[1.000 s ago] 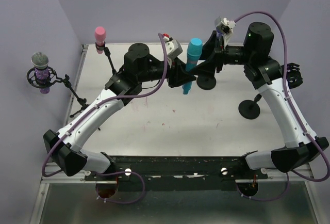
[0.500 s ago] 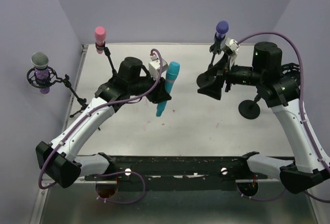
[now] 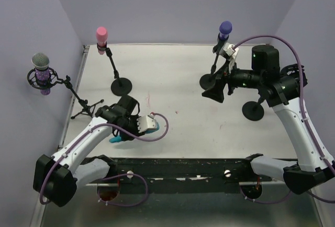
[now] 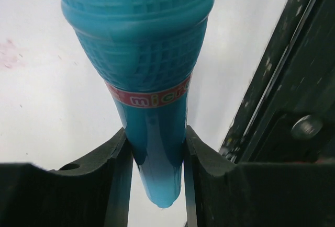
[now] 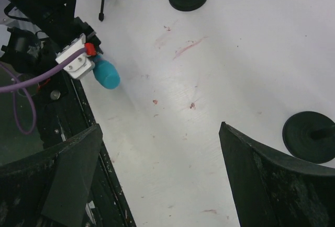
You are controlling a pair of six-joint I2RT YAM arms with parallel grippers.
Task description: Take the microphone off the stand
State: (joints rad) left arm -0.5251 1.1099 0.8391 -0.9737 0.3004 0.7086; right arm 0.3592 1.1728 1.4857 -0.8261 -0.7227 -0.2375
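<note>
Four microphones (image 3: 101,33), four stands (image 3: 253,111), two arms (image 3: 299,127)

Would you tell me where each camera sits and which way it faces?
Top external: above and behind the bases, looking down on the table; left arm and right arm show.
Left wrist: on the left arm, by the near table edge, looking along the left jaws, shut on the blue microphone.
Right wrist: raised, looking down leftwards across the table; the open right jaws frame the bottom corners.
Shared: right wrist and top views both show that microphone and a round stand base.
</note>
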